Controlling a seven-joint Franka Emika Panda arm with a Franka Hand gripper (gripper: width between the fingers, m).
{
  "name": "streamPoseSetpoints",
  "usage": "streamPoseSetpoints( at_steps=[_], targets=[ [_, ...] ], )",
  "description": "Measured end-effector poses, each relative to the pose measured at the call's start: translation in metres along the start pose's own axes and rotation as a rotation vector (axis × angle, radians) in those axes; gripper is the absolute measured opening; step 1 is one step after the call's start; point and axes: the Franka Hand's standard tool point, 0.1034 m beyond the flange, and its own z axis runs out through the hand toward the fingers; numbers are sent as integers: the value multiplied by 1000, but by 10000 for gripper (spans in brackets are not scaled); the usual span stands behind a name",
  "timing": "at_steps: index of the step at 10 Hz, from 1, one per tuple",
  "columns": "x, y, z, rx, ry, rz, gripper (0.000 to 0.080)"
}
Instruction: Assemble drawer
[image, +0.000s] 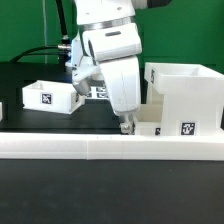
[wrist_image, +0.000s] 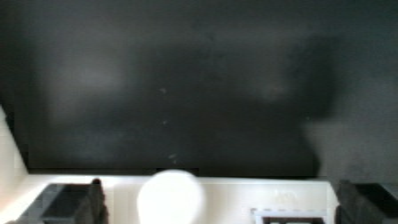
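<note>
Right now my gripper (image: 124, 126) hangs low over the counter (image: 60, 122). Its fingers (wrist_image: 71, 205) are spread wide and grip nothing. Between them lies the white front of a small tray (wrist_image: 249, 193) with its round knob (wrist_image: 171, 190). Just beside it, toward the counter's edge at the exterior view's right, stands the drawer housing (image: 190, 90). A second tray (image: 45, 96) sits well apart toward the opposite edge. The long rail (image: 110, 148) runs across the counter, with bare black top between it and that camera.

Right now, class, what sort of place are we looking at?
Probably a robotics lab bench: a robot arm works over a black table, a white tray bears a square tag, and a green backdrop hangs behind.
</note>
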Motion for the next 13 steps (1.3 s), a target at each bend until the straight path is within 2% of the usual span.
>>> streamPoseSetpoints(
  at_steps=[3,6,8,12,13],
  targets=[
    [2,0,2,-5,3,-38,649],
    [20,9,6,-6,-14,-119,649],
    [29,9,9,-1,-23,-70,649],
    [25,9,9,-3,-24,-45,649],
    [13,9,6,-6,-30,-52,649]
  ],
)
